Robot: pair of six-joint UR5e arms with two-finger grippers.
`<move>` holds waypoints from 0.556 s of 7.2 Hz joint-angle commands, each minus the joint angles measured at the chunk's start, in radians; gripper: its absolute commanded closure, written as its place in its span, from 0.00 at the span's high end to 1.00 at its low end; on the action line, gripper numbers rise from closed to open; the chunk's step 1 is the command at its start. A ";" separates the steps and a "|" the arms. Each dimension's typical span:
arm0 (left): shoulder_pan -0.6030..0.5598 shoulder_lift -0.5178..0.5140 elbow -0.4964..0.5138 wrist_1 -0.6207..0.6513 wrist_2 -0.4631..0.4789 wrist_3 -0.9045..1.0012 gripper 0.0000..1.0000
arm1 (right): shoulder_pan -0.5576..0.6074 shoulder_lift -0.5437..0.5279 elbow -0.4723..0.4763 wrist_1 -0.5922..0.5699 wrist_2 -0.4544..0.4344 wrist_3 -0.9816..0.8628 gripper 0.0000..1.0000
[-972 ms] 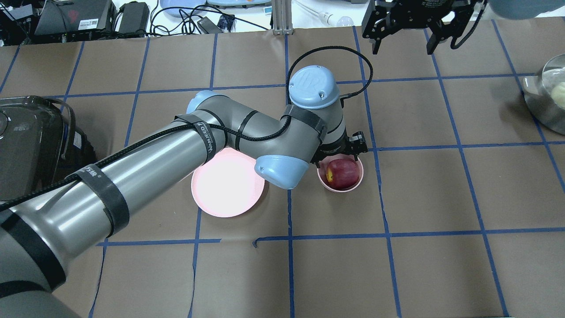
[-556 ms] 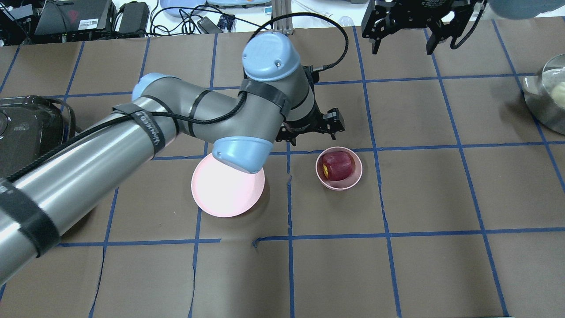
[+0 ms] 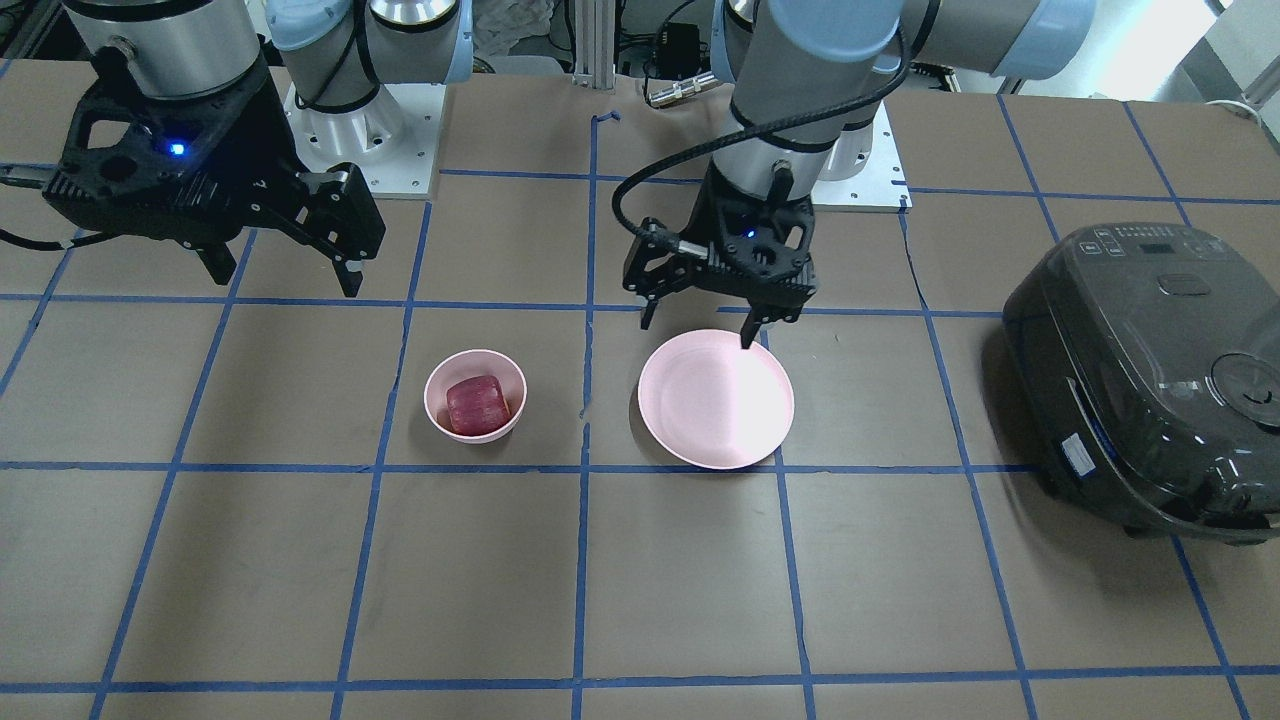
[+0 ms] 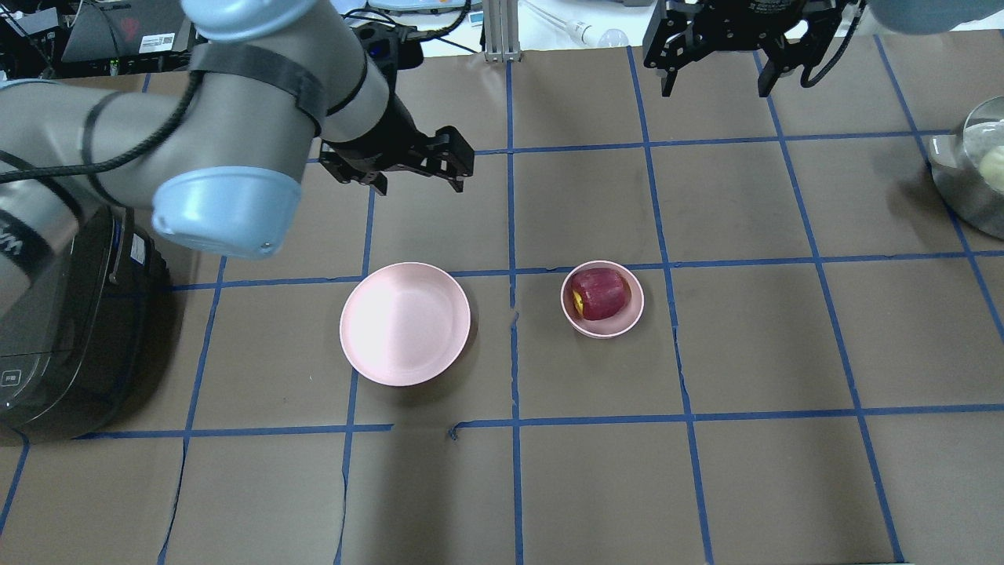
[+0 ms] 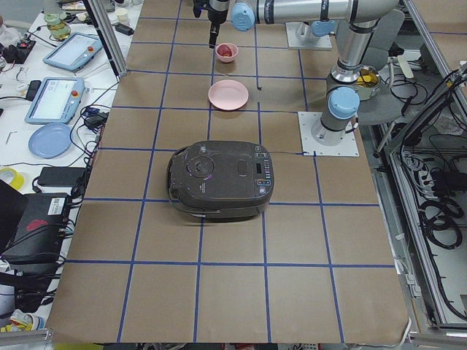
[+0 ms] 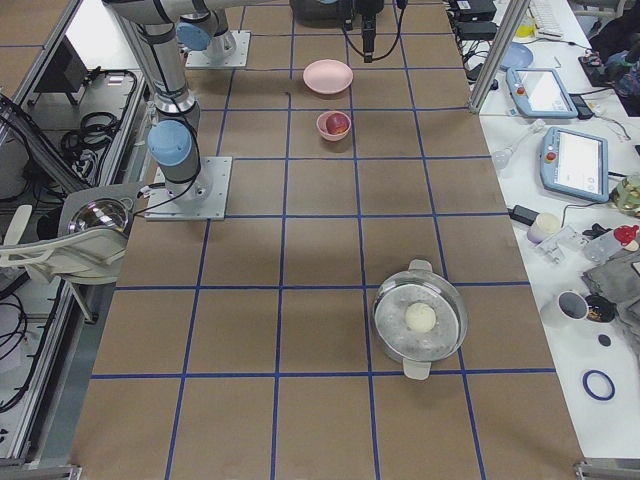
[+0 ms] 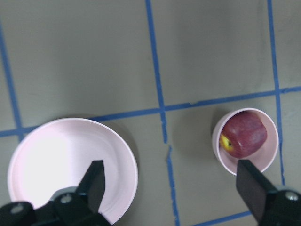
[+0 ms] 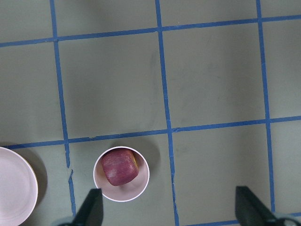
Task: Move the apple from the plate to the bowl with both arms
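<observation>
The apple (image 4: pixel 599 293) sits inside the bowl (image 4: pixel 604 330), which stands on the table (image 4: pixel 753 345) just right of the empty plate (image 4: pixel 405 323). The left claw (image 4: pixel 422 187) hangs spread wide and empty, clear of both dishes. The right claw (image 4: pixel 714 88) hangs high toward the far right, also wide and holding nothing.

Bright, even overhead light with short, soft shadows; white glare washing out the plate (image 4: pixel 396 318); sharp focus, wrist views slightly softer.
</observation>
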 commanded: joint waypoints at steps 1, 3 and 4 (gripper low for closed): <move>0.109 0.046 0.106 -0.222 0.094 0.069 1.00 | 0.000 0.000 0.002 0.000 0.000 -0.001 1.00; 0.111 0.033 0.154 -0.290 0.147 0.071 1.00 | 0.000 0.000 0.003 0.000 0.000 -0.001 1.00; 0.111 0.045 0.160 -0.330 0.181 0.070 0.99 | 0.000 0.000 0.003 0.000 0.000 -0.001 1.00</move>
